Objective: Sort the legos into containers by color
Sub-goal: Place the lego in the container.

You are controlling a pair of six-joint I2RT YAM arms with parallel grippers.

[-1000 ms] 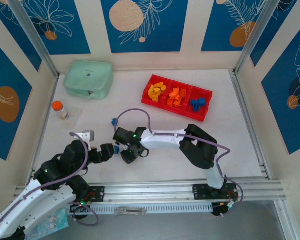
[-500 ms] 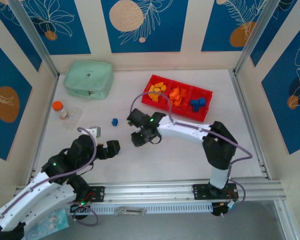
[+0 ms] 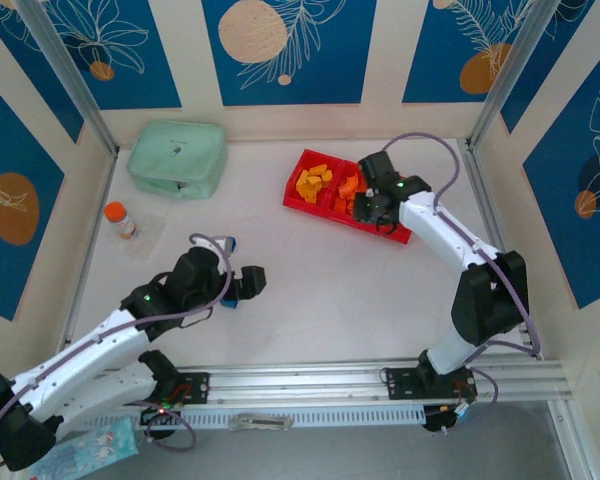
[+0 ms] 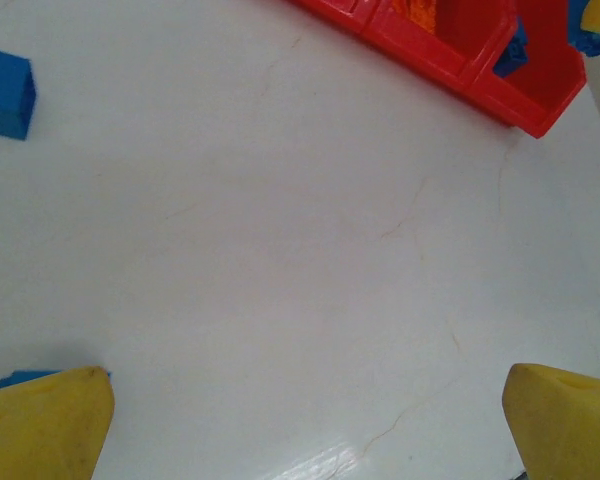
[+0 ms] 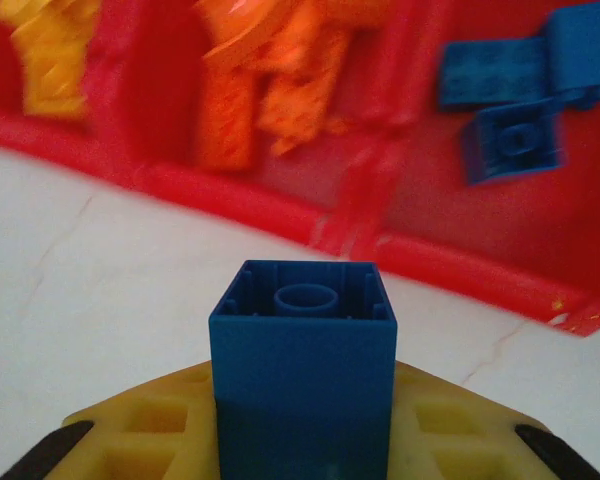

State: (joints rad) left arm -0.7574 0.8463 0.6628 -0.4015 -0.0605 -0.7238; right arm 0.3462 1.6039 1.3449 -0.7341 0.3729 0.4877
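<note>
The red tray (image 3: 325,210) stands at the back of the table, right of centre, with yellow legos (image 3: 313,182) in its left compartment and orange legos (image 3: 348,190) in the middle one. My right gripper (image 3: 374,208) hovers at the tray's right end, shut on a blue lego (image 5: 302,370). Ahead of it lie the tray's front wall (image 5: 460,270) and several blue legos (image 5: 515,140) in the right compartment. My left gripper (image 3: 248,285) is open well above the table. One blue lego (image 4: 5,92) lies ahead to its left. Another (image 4: 25,378) peeks from behind its left finger.
A mint-green zip case (image 3: 178,158) sits at the back left. An orange-capped bottle (image 3: 120,220) stands by the left wall. Metal frame posts rise at both back corners. Bare white table lies between the left gripper and the tray (image 4: 435,60).
The right arm has swung from the middle of the table to the tray's right end, carrying the blue lego. The left arm has reached forward and right, toward the loose blue legos.
</note>
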